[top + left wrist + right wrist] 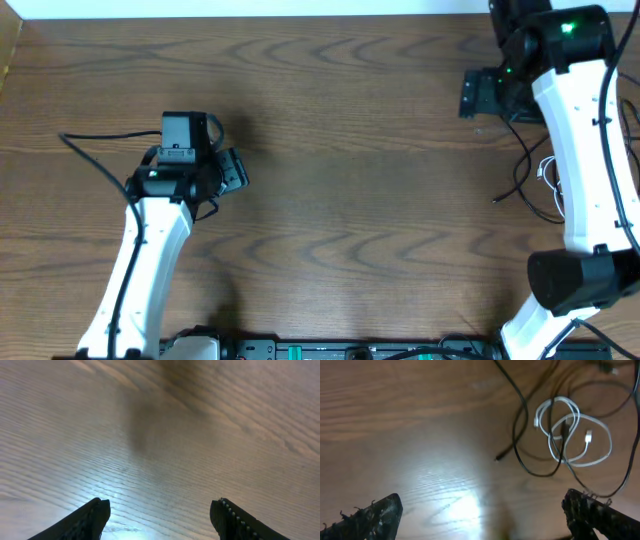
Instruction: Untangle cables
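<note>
Right gripper (pixel 482 516) is hanging spread wide, gripping nothing | white cable (pixel 582 465) is lying looped among black cables (pixel 524 402) just ahead, at the table's (pixel 350 220) right side | left gripper (pixel 160 515) is hovering spread, empty, well apart from them.

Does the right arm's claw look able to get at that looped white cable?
Probably yes: the open right claw hangs over the wooden table near the looped white cable, nothing blocking, though thin black cables cross it.

Wrist views soft, glare patches on table (pixel 455 505); overhead evenly lit, sharp.
</note>
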Robot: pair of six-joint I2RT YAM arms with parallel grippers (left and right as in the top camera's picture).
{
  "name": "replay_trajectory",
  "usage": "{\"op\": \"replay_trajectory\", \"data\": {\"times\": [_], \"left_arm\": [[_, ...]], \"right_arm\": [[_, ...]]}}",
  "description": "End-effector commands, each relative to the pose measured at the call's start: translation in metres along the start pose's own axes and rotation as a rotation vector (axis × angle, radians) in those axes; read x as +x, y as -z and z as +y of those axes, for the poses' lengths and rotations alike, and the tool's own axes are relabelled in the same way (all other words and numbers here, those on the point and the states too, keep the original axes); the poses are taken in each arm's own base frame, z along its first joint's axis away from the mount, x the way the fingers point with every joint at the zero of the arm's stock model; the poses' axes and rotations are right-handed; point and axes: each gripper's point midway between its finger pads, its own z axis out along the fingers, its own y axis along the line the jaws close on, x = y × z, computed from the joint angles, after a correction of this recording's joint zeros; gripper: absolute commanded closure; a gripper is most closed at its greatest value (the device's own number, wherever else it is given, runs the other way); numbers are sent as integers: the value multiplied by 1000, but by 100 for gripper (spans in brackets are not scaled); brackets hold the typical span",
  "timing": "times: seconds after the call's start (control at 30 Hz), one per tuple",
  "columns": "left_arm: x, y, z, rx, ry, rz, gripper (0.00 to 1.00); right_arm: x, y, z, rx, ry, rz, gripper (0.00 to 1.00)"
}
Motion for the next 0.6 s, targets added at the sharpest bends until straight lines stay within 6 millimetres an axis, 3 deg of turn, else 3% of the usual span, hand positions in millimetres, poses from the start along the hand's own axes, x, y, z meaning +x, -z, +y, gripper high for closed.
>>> {"op": "replay_trajectory", "data": {"times": [0.0, 0.33, 0.43, 0.57], "left_arm": [[-13, 32, -1, -26, -31, -114, 30], [-6, 92, -18, 36, -100, -272, 30], [-1, 107, -9, 15, -92, -304, 30], [8, 127, 13, -54, -78, -347, 30]], "right_arm": [[-5, 39, 1, -53, 33, -139, 1], [2, 84, -6, -134, 114, -278, 1], [11, 82, -13, -141, 106, -283, 1], [28, 60, -17, -161, 101, -319, 1]]}}
